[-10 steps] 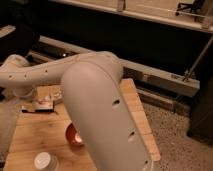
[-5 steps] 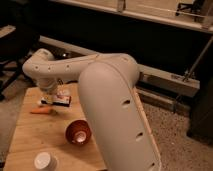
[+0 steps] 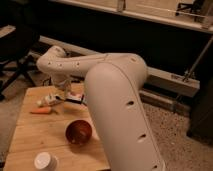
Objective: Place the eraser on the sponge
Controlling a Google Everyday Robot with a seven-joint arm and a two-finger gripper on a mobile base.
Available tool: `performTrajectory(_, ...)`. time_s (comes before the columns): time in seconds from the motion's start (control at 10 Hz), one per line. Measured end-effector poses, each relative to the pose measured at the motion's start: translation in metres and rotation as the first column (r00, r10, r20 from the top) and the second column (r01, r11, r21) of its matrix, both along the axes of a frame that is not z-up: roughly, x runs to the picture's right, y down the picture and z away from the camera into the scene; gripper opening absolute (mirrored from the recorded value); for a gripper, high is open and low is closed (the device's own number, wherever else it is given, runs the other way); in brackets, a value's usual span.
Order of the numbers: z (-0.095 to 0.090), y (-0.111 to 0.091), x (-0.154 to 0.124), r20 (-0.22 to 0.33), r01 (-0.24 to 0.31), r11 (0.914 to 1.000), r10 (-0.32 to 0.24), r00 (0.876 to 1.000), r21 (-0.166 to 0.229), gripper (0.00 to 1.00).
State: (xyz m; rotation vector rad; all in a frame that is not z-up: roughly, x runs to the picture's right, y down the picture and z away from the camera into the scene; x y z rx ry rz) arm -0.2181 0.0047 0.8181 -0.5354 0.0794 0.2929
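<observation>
My gripper [image 3: 59, 96] hangs from the white arm, low over the far part of the wooden table [image 3: 35, 132], and it is shut. It holds a dark bar with a red stripe, the eraser [image 3: 74, 99]. The sponge is hidden or out of view.
An orange carrot [image 3: 42, 111] lies left of the gripper. A red bowl [image 3: 78, 132] stands in the middle of the table, and a white bottle [image 3: 45, 161] stands at the front edge. My bulky upper arm [image 3: 120, 110] covers the table's right side. A dark chair [image 3: 17, 50] stands at the left.
The arm has swung right in the view, so more of the table shows. The eraser now appears further right, and the gripper sits over the far edge.
</observation>
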Motion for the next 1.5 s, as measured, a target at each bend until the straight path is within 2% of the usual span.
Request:
performTrajectory(0.3, 0.01, -0.008, 0.02, -0.062, -0.024, 0.9997, 0.024, 0.998, -0.006, 0.0)
performTrajectory(0.6, 0.029, -0.003, 0.033, -0.091, -0.053, 0.9984, 0.051, 0.995, -0.022, 0.0)
performTrajectory(1.1, 0.052, -0.001, 0.057, -0.097, -0.114, 0.9932, 0.112, 0.989, -0.021, 0.0)
performTrajectory(1.5, 0.065, 0.0, 0.07, -0.112, -0.13, 0.9914, 0.127, 0.986, -0.015, 0.0)
